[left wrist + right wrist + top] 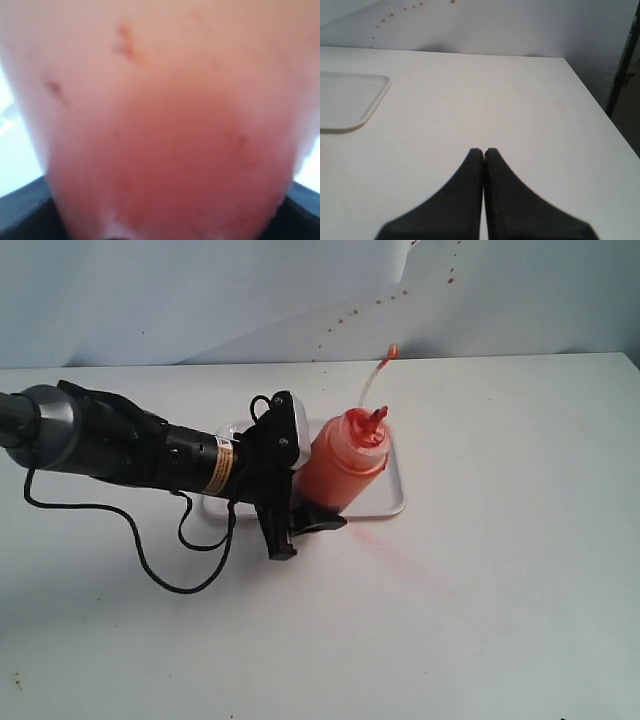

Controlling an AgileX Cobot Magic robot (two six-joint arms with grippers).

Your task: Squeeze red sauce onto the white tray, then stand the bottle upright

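The bottle (342, 462), translucent orange-red, leans with its red nozzle (378, 418) pointing up and to the right. Its clear cap strap (376, 375) arcs above it. My left gripper (305, 490) is shut on the bottle's lower body, over the near edge of the white tray (392, 490). Red sauce (330, 480) shows as a darker mass inside the bottle; I see no blobs on the bare part of the tray. In the left wrist view the blurred bottle (165, 125) fills the frame between dark fingers (20, 215). My right gripper (484, 151) is shut and empty, above bare table, right of the white tray's corner (350, 100).
A faint pink smear (400, 552) stains the table in front of the tray. Small red spatters (350, 318) dot the back wall. The left arm's black cable (160, 560) loops on the table. The table's right edge (600, 105) shows in the right wrist view.
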